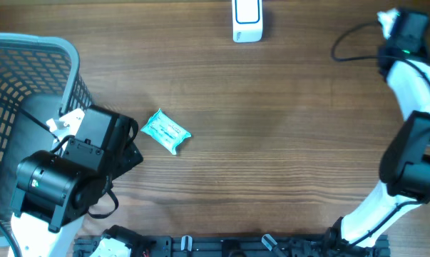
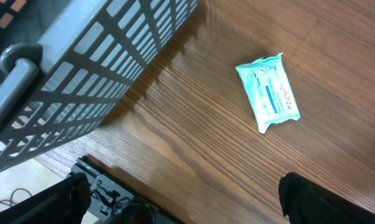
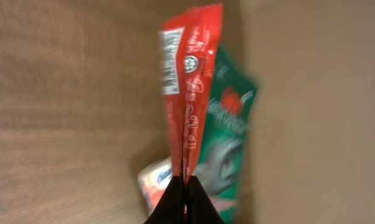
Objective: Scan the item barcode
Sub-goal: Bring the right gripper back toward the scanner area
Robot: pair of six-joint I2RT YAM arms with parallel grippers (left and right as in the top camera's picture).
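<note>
In the right wrist view my right gripper (image 3: 186, 183) is shut on the lower edge of a thin red packet (image 3: 190, 93), which stands edge-on above the jaws. A barcode strip (image 3: 169, 62) shows on the packet's upper left face. The white scanner (image 1: 247, 20) stands at the table's far edge, centre. A teal packet (image 1: 166, 131) lies flat on the wood left of centre, also seen from the left wrist as teal packet (image 2: 268, 92). My left gripper (image 2: 184, 199) is open and empty, short of that packet, with its dark fingers (image 2: 56, 202) far apart.
A grey slatted basket (image 1: 29, 50) fills the far left, its wall (image 2: 81, 68) close to the left wrist. Behind the red packet sit a green packet (image 3: 227, 137) and an orange-white one (image 3: 155, 183). The right arm (image 1: 403, 32) reaches to the table's far right corner.
</note>
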